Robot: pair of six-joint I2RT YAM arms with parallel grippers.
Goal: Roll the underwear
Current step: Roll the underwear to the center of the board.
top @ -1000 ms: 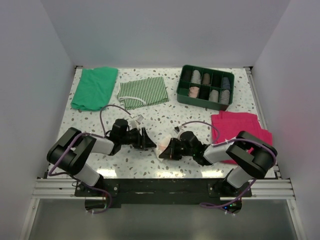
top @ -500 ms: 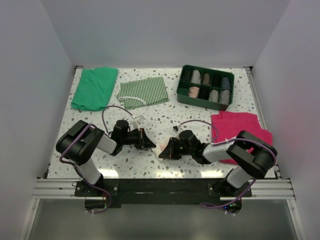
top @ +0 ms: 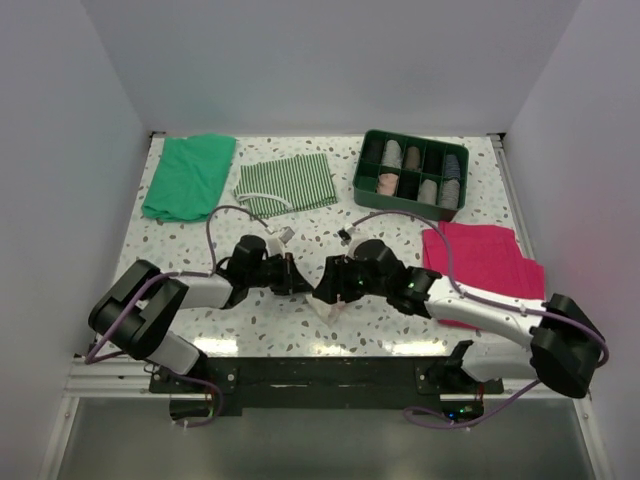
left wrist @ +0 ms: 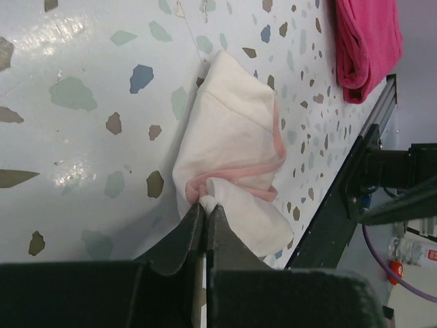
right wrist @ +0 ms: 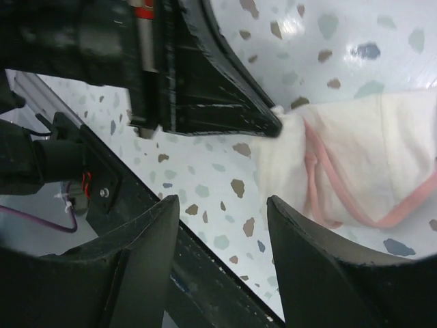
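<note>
The underwear [left wrist: 235,133] is a small white garment with pink edging, lying crumpled on the speckled table near the front edge [top: 328,304]. My left gripper [left wrist: 206,203] is shut on a pinch of its near edge, with the cloth bunched at the fingertips. My right gripper [right wrist: 224,205] is open with nothing between its fingers, and it hovers just beside the underwear [right wrist: 369,164]. The left gripper's dark fingers [right wrist: 225,102] reach in from the opposite side. In the top view the left gripper [top: 298,282] and the right gripper [top: 330,286] meet over the garment.
A green divided tray [top: 362,172] holding several rolls stands at the back right. A magenta cloth [top: 480,260] lies to the right, a green cloth [top: 188,175] at the back left and a striped cloth [top: 285,183] beside it. The front rail [top: 320,375] is close.
My left gripper has shut on the underwear's edge. My right gripper has opened and lifted away from the cloth.
</note>
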